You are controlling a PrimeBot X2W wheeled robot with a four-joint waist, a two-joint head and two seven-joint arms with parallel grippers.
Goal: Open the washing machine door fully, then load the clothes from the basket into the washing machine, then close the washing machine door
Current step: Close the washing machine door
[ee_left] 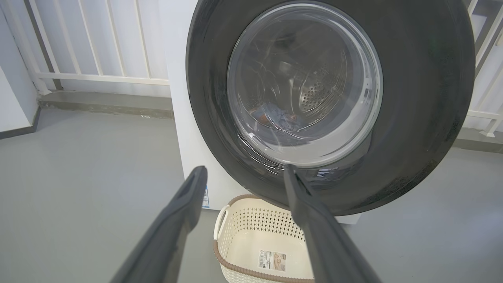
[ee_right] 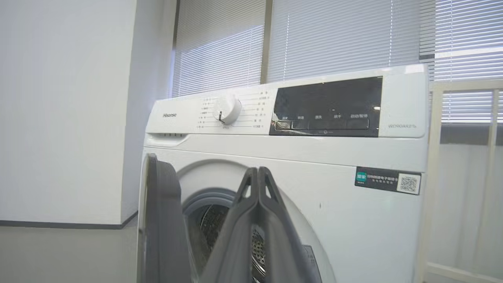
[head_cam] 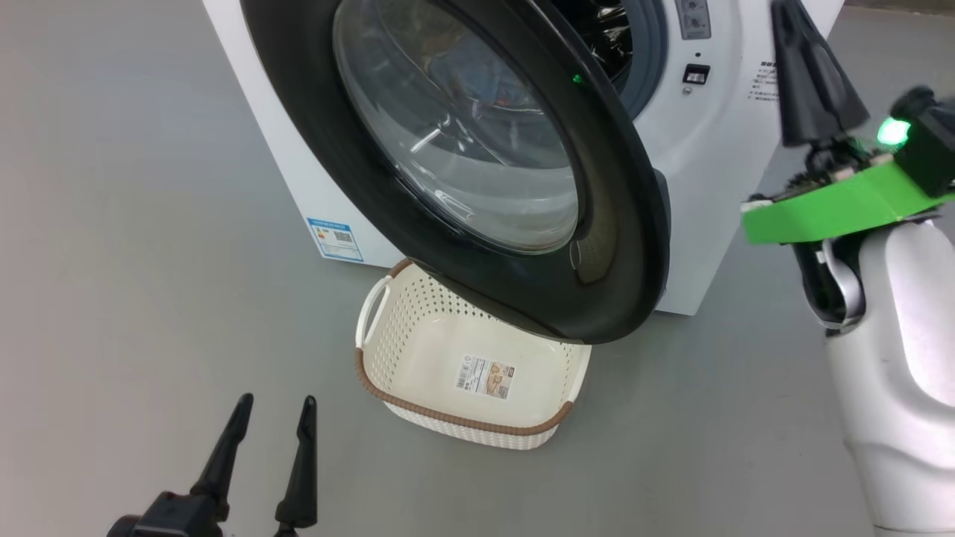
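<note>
Above grey floor (head_cam: 112, 261), left tool (head_cam: 277, 400) gapes empty; right tool (ee_right: 257, 171) clenched on nothing.

The washing machine (head_cam: 716, 186) stands on the floor (head_cam: 112, 298). The washing machine door (head_cam: 358, 186) hangs from the left side of the machine's front, as the robot faces it, and stands out at an angle before the opening. The clothes (ee_left: 277, 118) lie inside the machine, low in the drum, behind the door's window. The basket (head_cam: 418, 350) sits on the floor just before the machine, partly under the door's lower edge, with a sticker (head_cam: 485, 375) on its bottom. The left tool (head_cam: 276, 403) is before the machine, nearer the robot than the basket and to its left. The right tool (head_cam: 785, 11) is raised before the machine's front, right of the opening.
</note>
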